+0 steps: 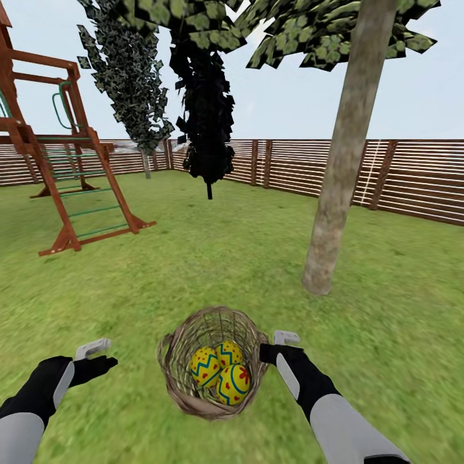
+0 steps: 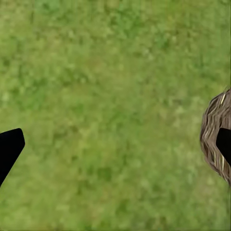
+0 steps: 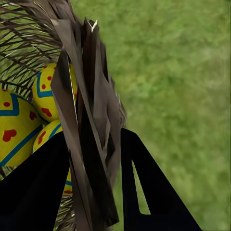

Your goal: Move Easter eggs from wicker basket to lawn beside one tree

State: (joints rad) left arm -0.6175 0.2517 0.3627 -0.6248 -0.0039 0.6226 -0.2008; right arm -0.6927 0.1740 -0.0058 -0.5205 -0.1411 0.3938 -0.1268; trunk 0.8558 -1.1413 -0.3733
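Observation:
The wicker basket (image 1: pixel 175 374) hangs over the lawn (image 1: pixel 212 258) just in front of me, holding three Easter eggs (image 1: pixel 205 367) (image 1: pixel 229 352) (image 1: pixel 233 383), yellow with blue zigzags and red marks. My right gripper (image 1: pixel 265 353) is shut on the basket's right rim. In the right wrist view the woven wall (image 3: pixel 91 96) is pinched in the right gripper (image 3: pixel 95 134), one finger inside by the eggs (image 3: pixel 12 127), one outside. My left gripper (image 1: pixel 106 361) hovers open over grass left of the basket (image 2: pixel 214 134). The tree (image 1: pixel 338 187) rises close behind, to the right.
A red-brown play tower (image 1: pixel 64 180) stands at the far left. A slatted wooden fence (image 1: pixel 412 180) rings the garden. Two dark narrow trees (image 1: pixel 209 109) (image 1: pixel 138 90) stand by the back fence. Open grass lies around the pale trunk's base (image 1: pixel 319 280).

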